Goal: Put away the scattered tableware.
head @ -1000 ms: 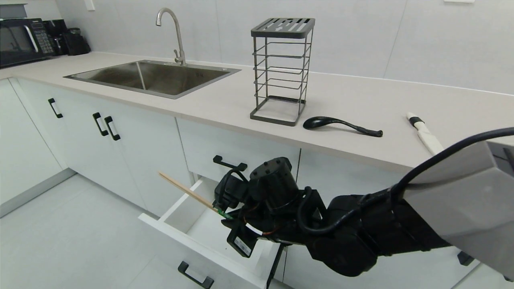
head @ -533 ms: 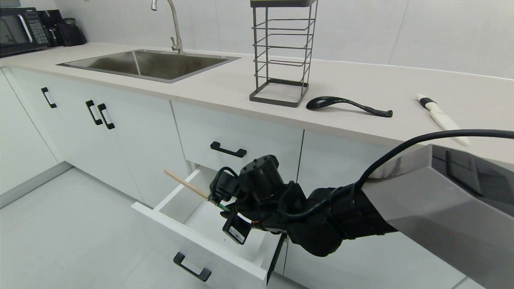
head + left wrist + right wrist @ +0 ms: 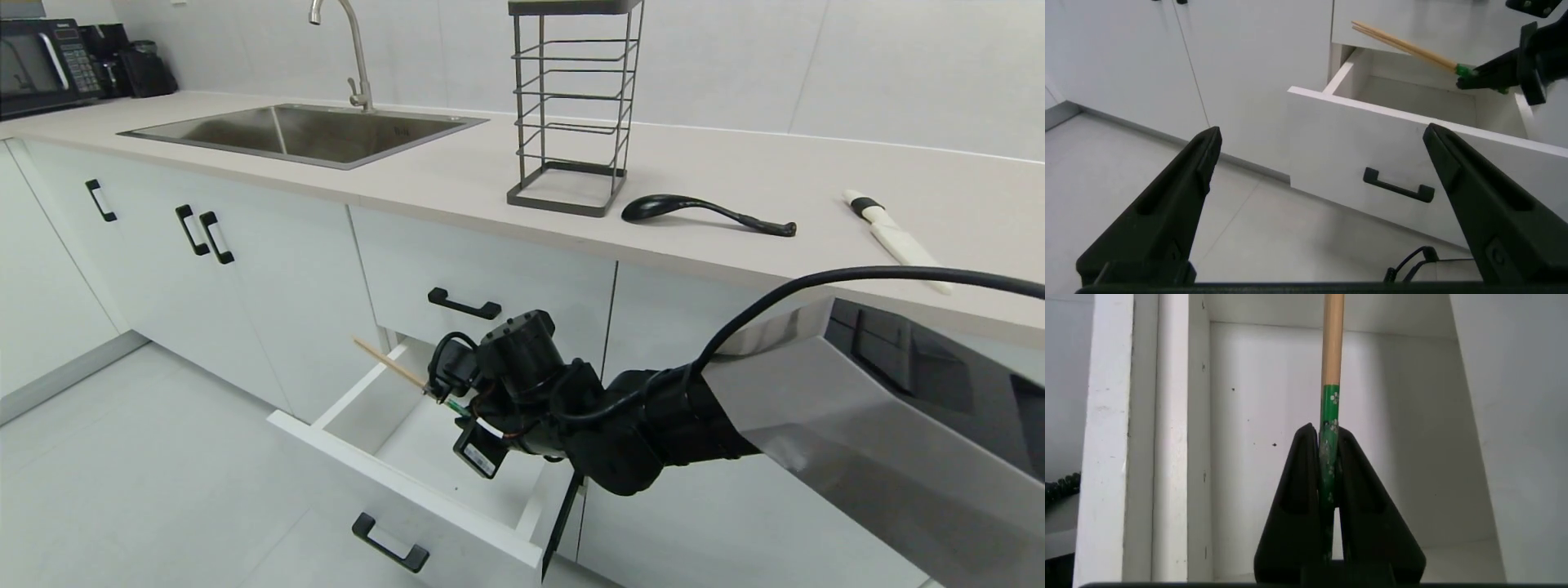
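Note:
My right gripper point(image 3: 442, 397) is shut on the green end of a pair of wooden chopsticks point(image 3: 390, 364), held just over the open white drawer point(image 3: 406, 483). In the right wrist view the fingers point(image 3: 1305, 469) pinch the chopsticks point(image 3: 1331, 359) above the drawer's white floor point(image 3: 1257, 416). The left wrist view shows my left gripper point(image 3: 1323, 204) open with nothing in it, low in front of the drawer point(image 3: 1388, 147), with the chopsticks point(image 3: 1404, 47) and the right gripper point(image 3: 1470, 77) beyond. A black spoon point(image 3: 702, 214) and a white knife point(image 3: 894, 239) lie on the counter.
A dark wire rack point(image 3: 571, 106) stands on the counter beside the spoon. The sink point(image 3: 302, 135) with its tap is at the left. A shut drawer with a black handle point(image 3: 464, 305) sits directly above the open one. Grey floor spreads to the left.
The head camera has tilted down. My right gripper has carried the chopsticks a little farther in over the open drawer, toward the cabinet.

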